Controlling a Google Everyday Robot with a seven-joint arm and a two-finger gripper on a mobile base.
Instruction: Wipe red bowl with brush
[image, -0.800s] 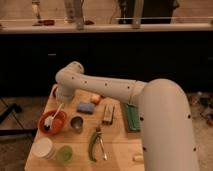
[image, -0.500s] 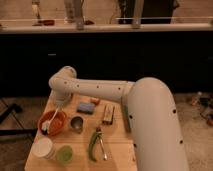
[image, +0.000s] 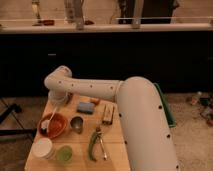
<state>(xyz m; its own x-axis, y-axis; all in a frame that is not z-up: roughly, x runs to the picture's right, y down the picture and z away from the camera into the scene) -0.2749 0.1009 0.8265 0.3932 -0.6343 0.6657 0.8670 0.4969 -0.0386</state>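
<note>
The red bowl (image: 53, 125) sits on the left side of the small wooden table (image: 112, 137). The brush (image: 50, 121) lies slanted in it, its dark and white head low at the bowl's left and its white handle rising to the upper right. My gripper (image: 58, 105) hangs just above the bowl's far rim at the top end of the brush handle. The white wrist covers most of it. My large white arm sweeps in from the right across the table.
A small metal cup (image: 76, 123) stands right of the bowl. A blue sponge (image: 85, 107), an orange piece (image: 95, 101) and a brown box (image: 107, 114) lie behind. Green-handled tongs (image: 95, 145), a white tub (image: 42, 148) and a green cup (image: 64, 153) sit at the front.
My arm has swung slightly to the left and the wrist has shifted a little above the bowl. The brush stays in the bowl, its handle slightly re-angled.
</note>
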